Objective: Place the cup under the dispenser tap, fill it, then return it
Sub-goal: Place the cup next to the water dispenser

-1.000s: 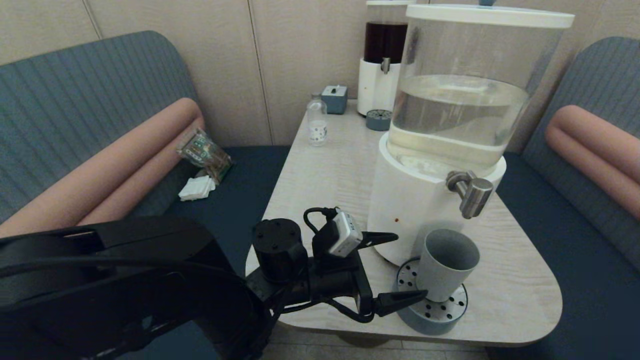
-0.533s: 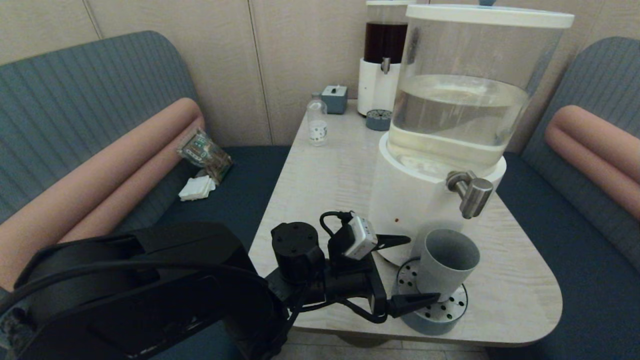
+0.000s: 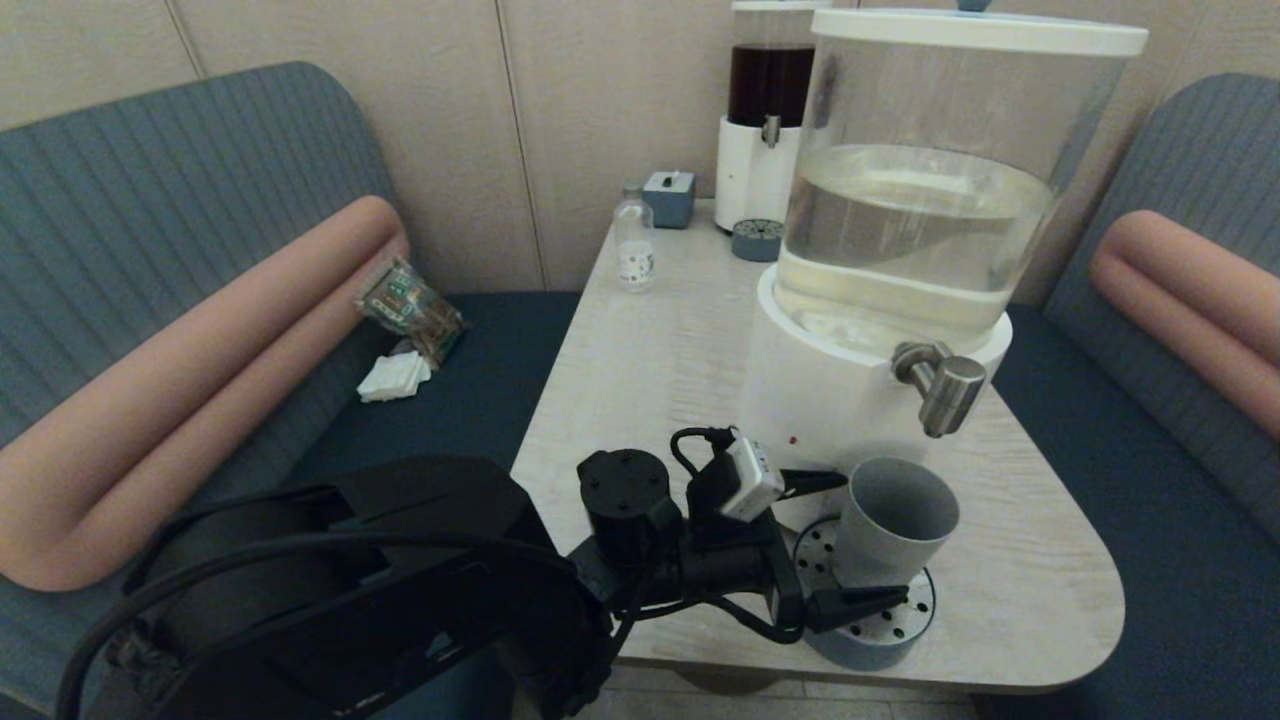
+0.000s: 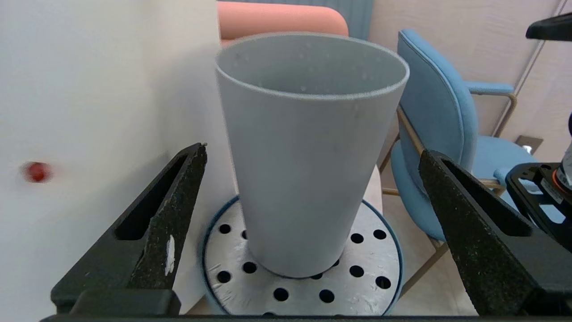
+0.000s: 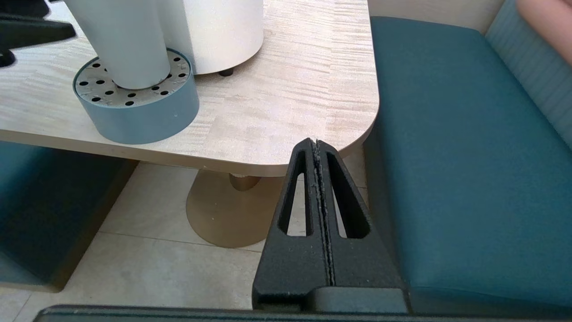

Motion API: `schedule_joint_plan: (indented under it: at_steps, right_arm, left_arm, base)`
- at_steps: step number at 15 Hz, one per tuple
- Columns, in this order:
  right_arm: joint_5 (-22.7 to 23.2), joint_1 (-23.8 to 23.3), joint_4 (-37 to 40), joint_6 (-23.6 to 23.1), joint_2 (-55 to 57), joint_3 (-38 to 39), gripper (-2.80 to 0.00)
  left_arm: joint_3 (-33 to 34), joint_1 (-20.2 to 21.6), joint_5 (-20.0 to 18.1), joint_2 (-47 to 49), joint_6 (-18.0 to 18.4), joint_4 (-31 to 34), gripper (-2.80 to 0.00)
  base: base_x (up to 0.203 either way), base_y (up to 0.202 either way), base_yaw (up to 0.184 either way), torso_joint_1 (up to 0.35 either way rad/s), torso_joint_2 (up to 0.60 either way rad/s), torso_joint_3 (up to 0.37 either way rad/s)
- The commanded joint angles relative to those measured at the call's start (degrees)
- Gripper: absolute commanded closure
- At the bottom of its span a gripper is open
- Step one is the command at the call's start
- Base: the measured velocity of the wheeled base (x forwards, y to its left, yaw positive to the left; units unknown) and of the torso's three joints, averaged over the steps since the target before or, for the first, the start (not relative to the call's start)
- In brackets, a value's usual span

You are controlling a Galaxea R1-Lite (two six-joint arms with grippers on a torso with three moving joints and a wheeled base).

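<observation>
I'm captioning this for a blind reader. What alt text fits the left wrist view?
The open left pincer straddles a grey-blue cup without touching it. The cup stands upright on a round perforated drip tray, beside the dispenser's white base.

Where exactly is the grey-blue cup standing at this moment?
In the head view, the cup stands upright on the round drip tray at the table's near right, below the dispenser tap, between the left end effector's open fingers.

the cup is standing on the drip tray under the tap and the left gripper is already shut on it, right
Not quite. The cup stands on the drip tray under the tap, but the left gripper is open, its fingers clear of the cup, as the left wrist view shows.
</observation>
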Motion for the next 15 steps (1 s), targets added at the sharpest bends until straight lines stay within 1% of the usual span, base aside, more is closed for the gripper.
schedule_joint_plan:
  at_steps: [1,8,15]
  right_arm:
    - [0.00,0.08,-0.05,-0.01,0.05,0.00,0.00]
    - [0.00,0.07,-0.05,-0.02,0.05,0.00,0.00]
    - [0.00,0.03,-0.05,-0.05,0.05,0.00,0.00]
  left_arm:
    - [-0.75,-0.27,-0.16,1.15,-0.06,-0.48,-2.80]
    - [-2.69,-1.33,-0.08,2.66,-0.22,-0.48,-2.80]
    - [-6.61,-2.72,0.28,4.90,-1.79,-0.48,-2.80]
  base:
    - [0.000,0.000,0.000,0.000,0.00,0.000]
    - [0.000,0.000,0.000,0.000,0.00,0.000]
    - [0.000,0.000,0.000,0.000,0.00,0.000]
